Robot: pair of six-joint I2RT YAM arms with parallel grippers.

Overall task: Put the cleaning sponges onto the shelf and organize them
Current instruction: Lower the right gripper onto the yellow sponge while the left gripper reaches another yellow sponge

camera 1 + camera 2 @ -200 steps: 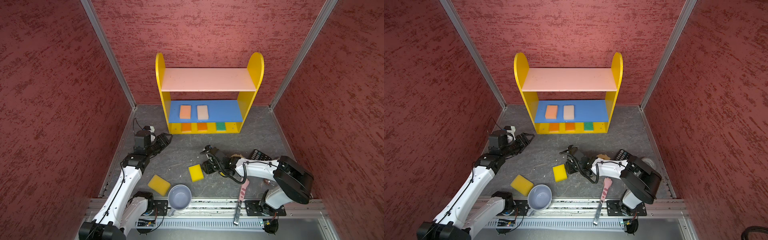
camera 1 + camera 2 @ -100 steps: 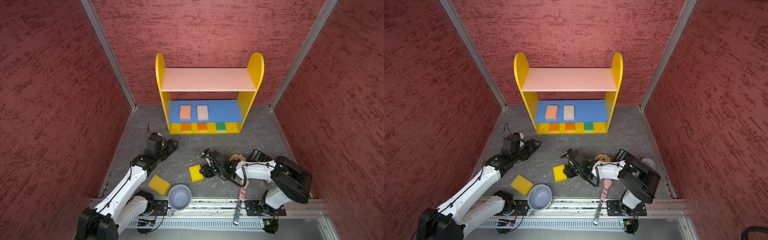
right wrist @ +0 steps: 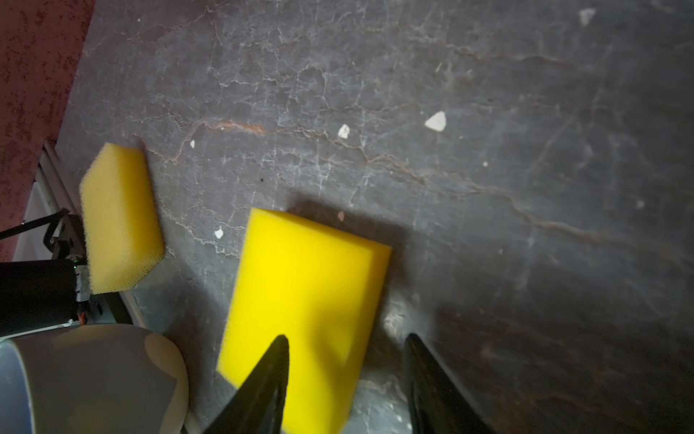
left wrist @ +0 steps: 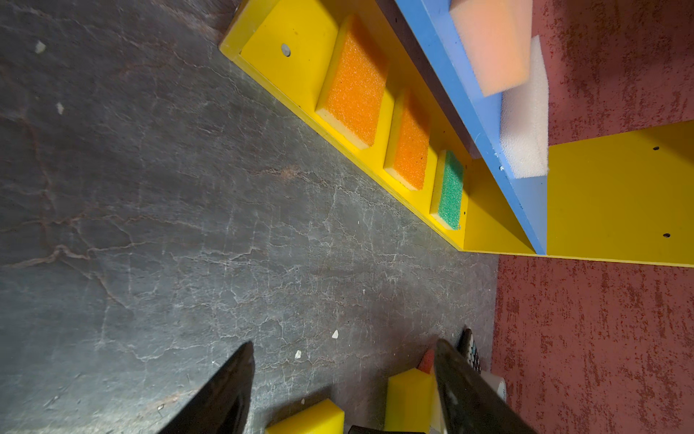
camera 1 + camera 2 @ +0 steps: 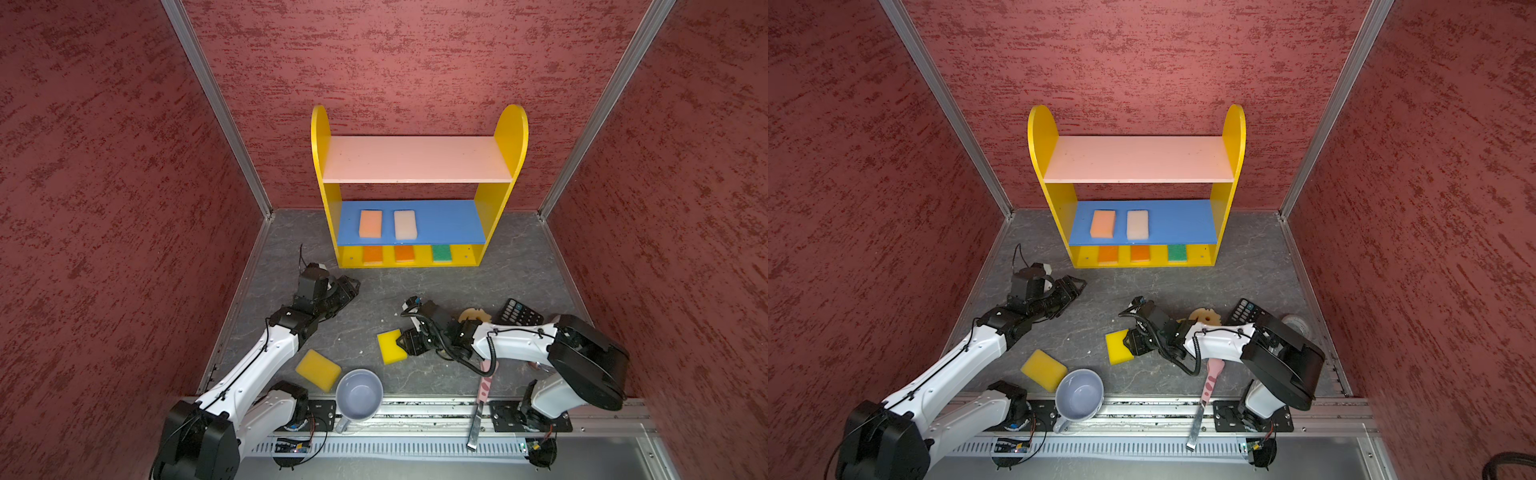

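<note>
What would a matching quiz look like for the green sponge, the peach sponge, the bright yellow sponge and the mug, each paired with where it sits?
Things:
1. green sponge
2. peach sponge
3. bright yellow sponge
4. mug

Places:
A. on the table, at the right gripper
B. on the blue middle board
C. at the table's front edge, beside the duller yellow sponge
D. on the yellow bottom board

Pairs: 1-D, 2-B, 3-A, 4-C.

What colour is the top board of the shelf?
Pale pink. The top board shows best in a top view.
</note>
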